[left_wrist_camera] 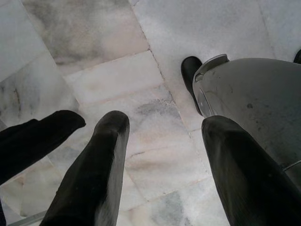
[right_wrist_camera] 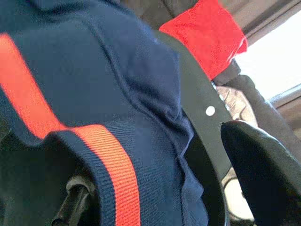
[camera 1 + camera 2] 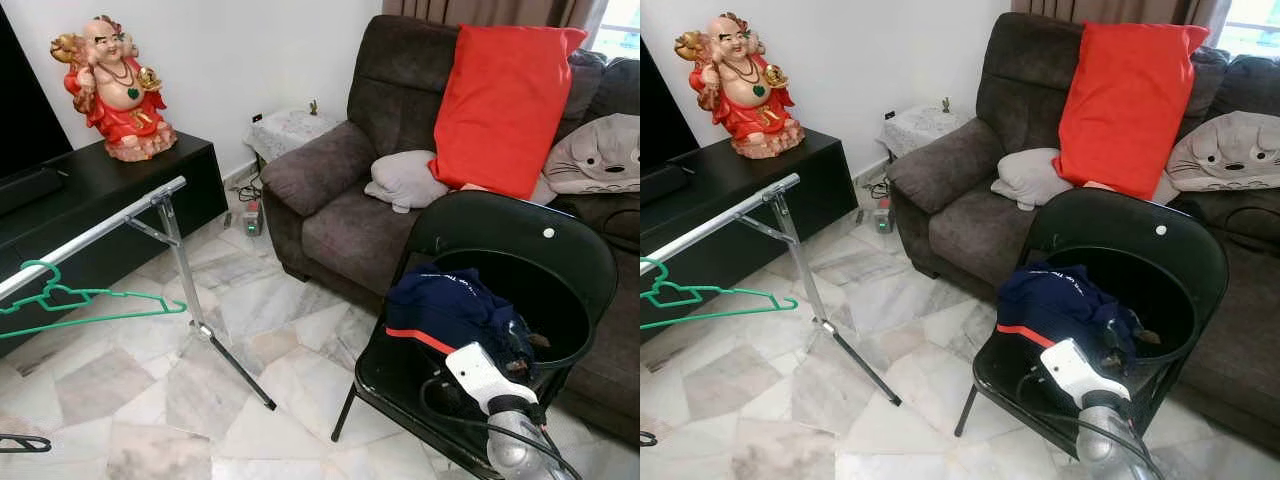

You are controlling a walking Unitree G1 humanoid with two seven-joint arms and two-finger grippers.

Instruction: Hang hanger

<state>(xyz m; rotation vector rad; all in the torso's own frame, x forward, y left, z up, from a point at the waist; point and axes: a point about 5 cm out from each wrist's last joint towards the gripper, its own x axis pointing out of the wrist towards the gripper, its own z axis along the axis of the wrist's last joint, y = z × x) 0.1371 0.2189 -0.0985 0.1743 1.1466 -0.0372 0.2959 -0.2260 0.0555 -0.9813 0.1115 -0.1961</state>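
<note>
One green hanger (image 3: 90, 300) is seen hooked on a silver rail (image 3: 90, 235) of a rack at the left of the head views, above a marble floor (image 3: 150, 390). The rack's leg (image 3: 215, 340) is planted on the floor. Behind the rail, a black cabinet (image 3: 130, 185) is set against the white wall, and a red figurine (image 3: 115, 85) stands near its far end.

At the right, a black folding chair (image 3: 520, 260) stands on the floor just before a brown sofa (image 3: 350, 200). A navy shirt (image 3: 450, 305) with an orange stripe hangs over the rim of a black tub on the chair's seat. The right hand (image 3: 515, 365) is held low at the shirt; in the right wrist view, one finger (image 2: 263, 174) is seen beside the chair's back and the other (image 2: 70, 207) under the shirt's hem, so the fingers stand apart with cloth between them, though a grip cannot be told.

On the sofa, a red cushion (image 3: 505, 105), a grey pillow (image 3: 405, 180) and a grey cat cushion (image 3: 600, 155) are propped.

The left hand (image 1: 160, 179) hangs over the floor, its fingers apart and holding nothing.
</note>
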